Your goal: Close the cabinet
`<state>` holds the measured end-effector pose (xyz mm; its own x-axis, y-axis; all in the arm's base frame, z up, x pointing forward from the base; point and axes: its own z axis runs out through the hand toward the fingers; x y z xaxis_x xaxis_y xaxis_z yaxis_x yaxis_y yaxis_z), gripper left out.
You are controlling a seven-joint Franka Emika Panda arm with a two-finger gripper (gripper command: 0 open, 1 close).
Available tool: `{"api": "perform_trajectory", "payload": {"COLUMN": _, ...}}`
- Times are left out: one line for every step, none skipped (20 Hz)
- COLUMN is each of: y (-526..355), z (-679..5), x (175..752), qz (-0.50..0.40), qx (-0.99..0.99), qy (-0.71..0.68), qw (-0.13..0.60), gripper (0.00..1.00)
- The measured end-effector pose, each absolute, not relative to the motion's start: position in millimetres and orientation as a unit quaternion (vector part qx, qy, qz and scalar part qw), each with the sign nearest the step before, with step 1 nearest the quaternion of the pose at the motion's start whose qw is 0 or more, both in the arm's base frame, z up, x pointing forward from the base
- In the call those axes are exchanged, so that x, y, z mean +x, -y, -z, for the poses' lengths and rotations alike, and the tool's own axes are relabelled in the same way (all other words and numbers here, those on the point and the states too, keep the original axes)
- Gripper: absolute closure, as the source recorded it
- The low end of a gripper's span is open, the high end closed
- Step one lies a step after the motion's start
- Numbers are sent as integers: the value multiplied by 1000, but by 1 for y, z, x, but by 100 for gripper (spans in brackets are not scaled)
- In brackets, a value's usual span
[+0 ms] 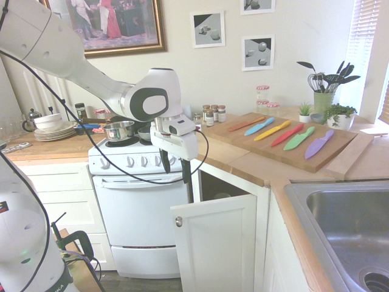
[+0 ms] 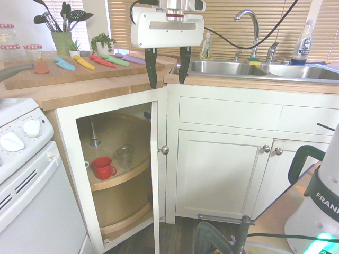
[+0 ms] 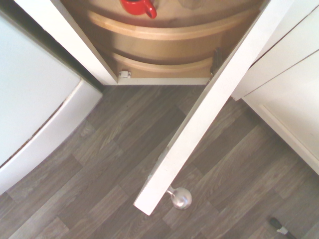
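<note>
I count six colored knives (image 1: 284, 133) lying on one cutting board (image 1: 340, 149). Three black-and-white prints (image 1: 207, 28) hang on the wall beside one framed painting (image 1: 112, 24). Inside the one open cabinet (image 2: 113, 174) sit one red mug (image 2: 103, 168) and one clear glass jar (image 2: 125, 156). I see two potted plants (image 1: 338, 115), one pot (image 1: 119, 130) on the oven (image 1: 141, 207), and one pincer (image 2: 167, 66).
</note>
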<state>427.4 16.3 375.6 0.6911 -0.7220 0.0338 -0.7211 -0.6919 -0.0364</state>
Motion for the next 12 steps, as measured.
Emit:
{"api": "perform_trajectory", "payload": {"y": -16, "z": -375, "x": 427, "qz": 22, "qx": -919, "qy": -393, "qw": 10, "gripper": 0}}
{"api": "perform_trajectory", "payload": {"y": -15, "z": -374, "x": 427, "qz": 20, "qx": -919, "qy": -394, "qw": 9, "gripper": 0}}
{"api": "perform_trajectory", "payload": {"y": -15, "z": -372, "x": 426, "qz": 17, "qx": -919, "qy": -394, "qw": 9, "gripper": 0}}
{"api": "perform_trajectory", "payload": {"y": -14, "z": -367, "x": 425, "qz": 14, "qx": -918, "qy": -395, "qw": 7, "gripper": 0}}
{"api": "perform_trajectory", "payload": {"y": -13, "z": -363, "x": 424, "qz": 11, "qx": -918, "qy": -396, "qw": 6, "gripper": 0}}
{"api": "perform_trajectory", "payload": {"y": -11, "z": -357, "x": 424, "qz": 10, "qx": -918, "qy": -396, "qw": 6, "gripper": 0}}
{"api": "perform_trajectory", "payload": {"y": -8, "z": -351, "x": 424, "qz": 10, "qx": -919, "qy": -394, "qw": 5, "gripper": 0}}
{"api": "perform_trajectory", "payload": {"y": -5, "z": -346, "x": 424, "qz": 13, "qx": -921, "qy": -389, "qw": 3, "gripper": 0}}
{"api": "perform_trajectory", "payload": {"y": 0, "z": -340, "x": 423, "qz": 18, "qx": -924, "qy": -383, "qw": -2, "gripper": 0}}
{"api": "perform_trajectory", "payload": {"y": 5, "z": -333, "x": 421, "qz": 22, "qx": -926, "qy": -377, "qw": -7, "gripper": 0}}
{"api": "perform_trajectory", "payload": {"y": 10, "z": -326, "x": 420, "qz": 26, "qx": -928, "qy": -372, "qw": -11, "gripper": 0}}
{"api": "perform_trajectory", "payload": {"y": 15, "z": -318, "x": 419, "qz": 33, "qx": -930, "qy": -365, "qw": -15, "gripper": 0}}
